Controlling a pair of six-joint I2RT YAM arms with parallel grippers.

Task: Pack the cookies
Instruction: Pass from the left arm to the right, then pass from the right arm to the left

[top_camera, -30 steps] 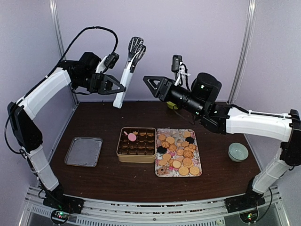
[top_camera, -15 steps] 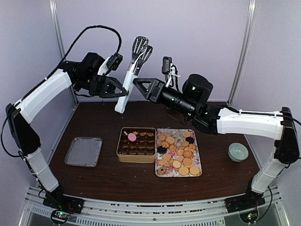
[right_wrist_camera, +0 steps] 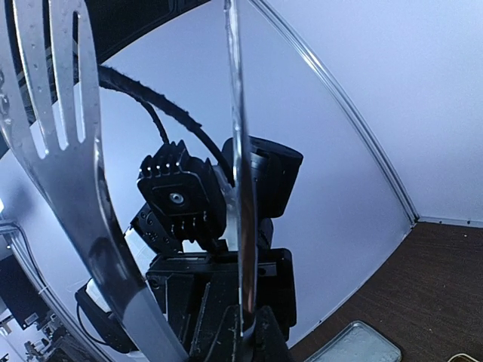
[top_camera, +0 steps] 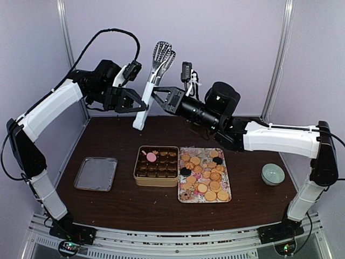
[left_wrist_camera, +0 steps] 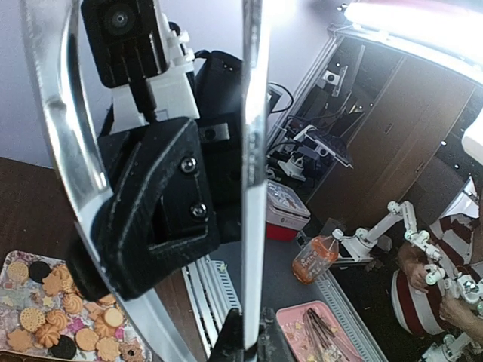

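Observation:
The cookies (top_camera: 205, 174) lie heaped on a floral tray (top_camera: 228, 198); they also show in the left wrist view (left_wrist_camera: 60, 320). One pink cookie (top_camera: 151, 157) sits in the gold tin (top_camera: 137, 174) of brown paper cups. Metal tongs (top_camera: 155, 73) with white handles are held high above the table's back. My left gripper (top_camera: 139, 102) is shut on one tong arm (left_wrist_camera: 255, 151). My right gripper (top_camera: 157, 93) is shut on the other arm (right_wrist_camera: 236, 151). Both sets of fingers pinch the thin metal in the wrist views (left gripper (left_wrist_camera: 251, 332), right gripper (right_wrist_camera: 253, 328)).
The tin's lid (top_camera: 96, 174) lies at the left of the table and shows in the right wrist view (right_wrist_camera: 362, 345). A pale green bowl (top_camera: 273, 174) stands at the right. The purple back wall is close behind the tongs.
My right arm has swung left and up to the tongs and its fingers now close on one arm of them. My left arm has shifted slightly right with the tongs.

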